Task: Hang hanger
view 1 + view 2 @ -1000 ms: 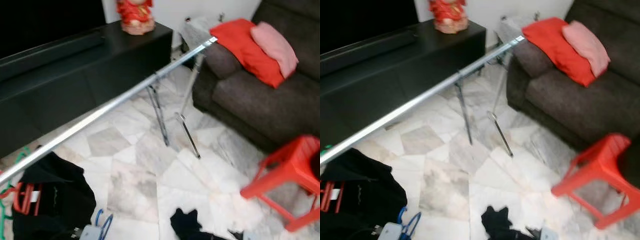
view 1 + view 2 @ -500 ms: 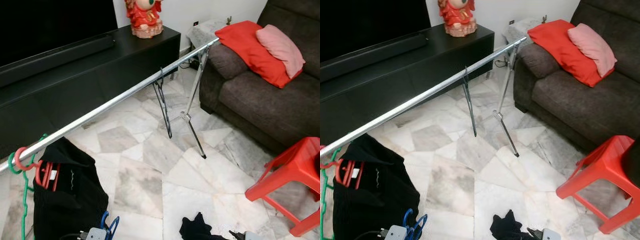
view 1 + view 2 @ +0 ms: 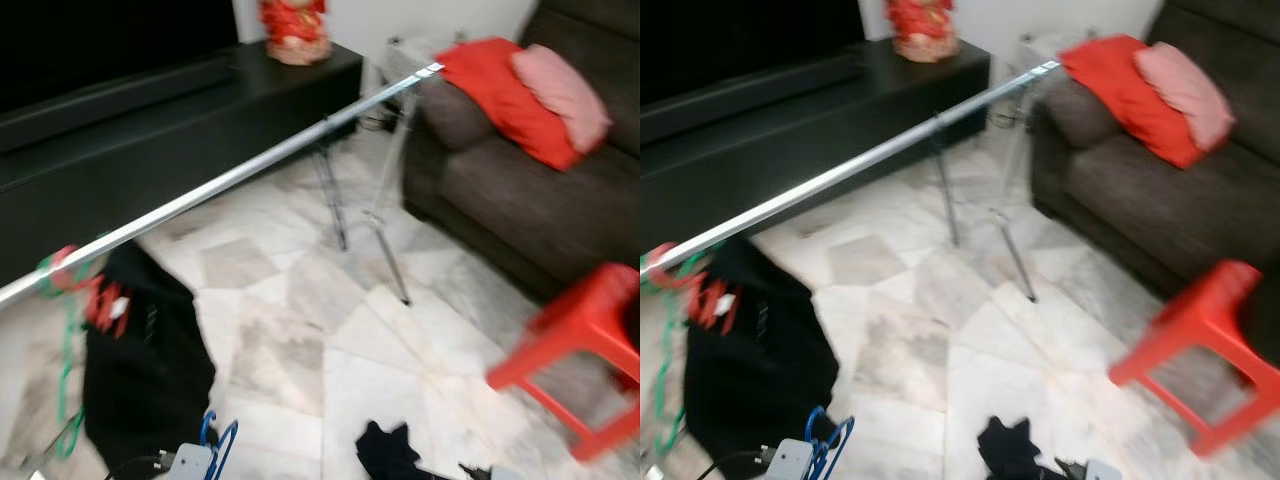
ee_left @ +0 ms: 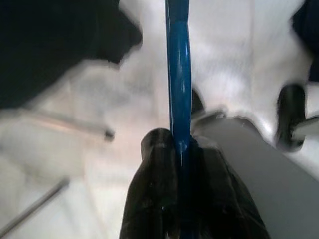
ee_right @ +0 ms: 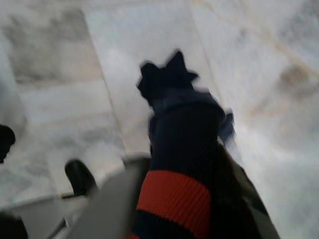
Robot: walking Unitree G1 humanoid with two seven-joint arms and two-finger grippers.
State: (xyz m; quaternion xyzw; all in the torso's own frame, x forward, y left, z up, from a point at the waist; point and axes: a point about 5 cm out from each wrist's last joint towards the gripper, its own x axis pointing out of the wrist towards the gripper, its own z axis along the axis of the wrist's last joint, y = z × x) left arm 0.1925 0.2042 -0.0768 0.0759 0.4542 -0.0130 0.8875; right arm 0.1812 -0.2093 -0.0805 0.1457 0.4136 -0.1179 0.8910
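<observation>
- Left gripper on my rig has its two black fingers clamped on a blue hanger, which rises between them over the marble floor; in the head view the hanger's blue loop shows at the lower edge of the frame.
- Right gripper grips a dark garment with a red stripe, bunched over its fingers so that I cannot see them.
- Sofa fills the right side, with a red cushion and a pink cushion on it.
- Black cabinet runs along the left, a red figurine at its far end.
- Silver rail crosses between them; a black garment hangs on a red hanger near its left end.
- Red stool stands before the sofa.
</observation>
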